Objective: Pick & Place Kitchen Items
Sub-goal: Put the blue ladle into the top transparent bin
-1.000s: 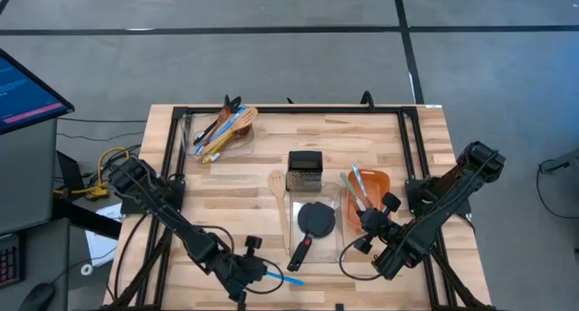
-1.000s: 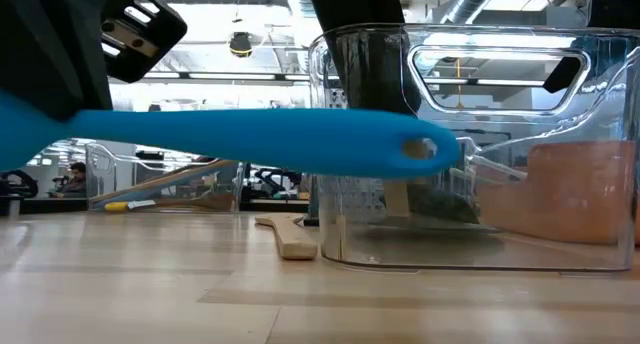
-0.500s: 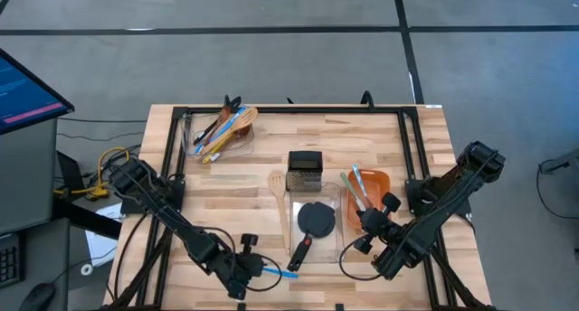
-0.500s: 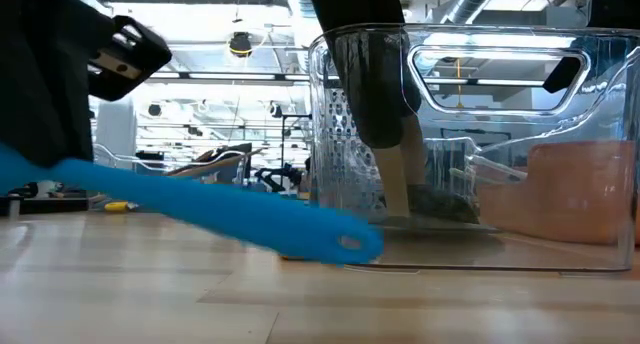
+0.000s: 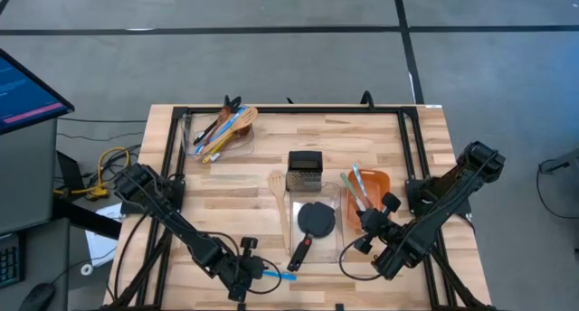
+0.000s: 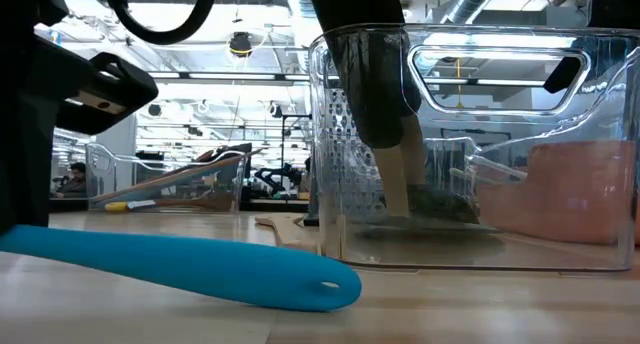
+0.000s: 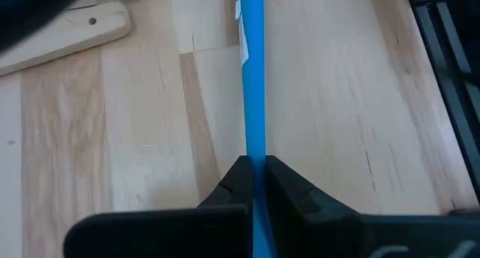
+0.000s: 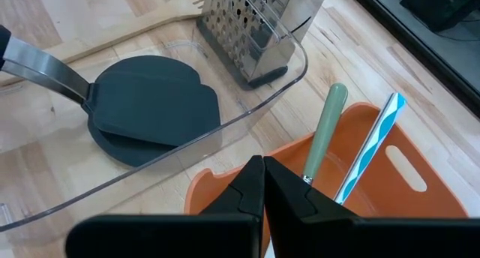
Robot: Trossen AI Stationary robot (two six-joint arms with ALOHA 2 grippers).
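Now | left end effector [image 7: 255, 172] low, clamped on blue spoon [image 6: 190, 272] | right end effector [image 8: 262, 175] together

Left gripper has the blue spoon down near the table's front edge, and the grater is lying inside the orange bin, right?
Not quite. The grater stands at the far end of the clear tray, beside the orange bin, as the high view shows. The left gripper does hold the blue spoon near the front edge.
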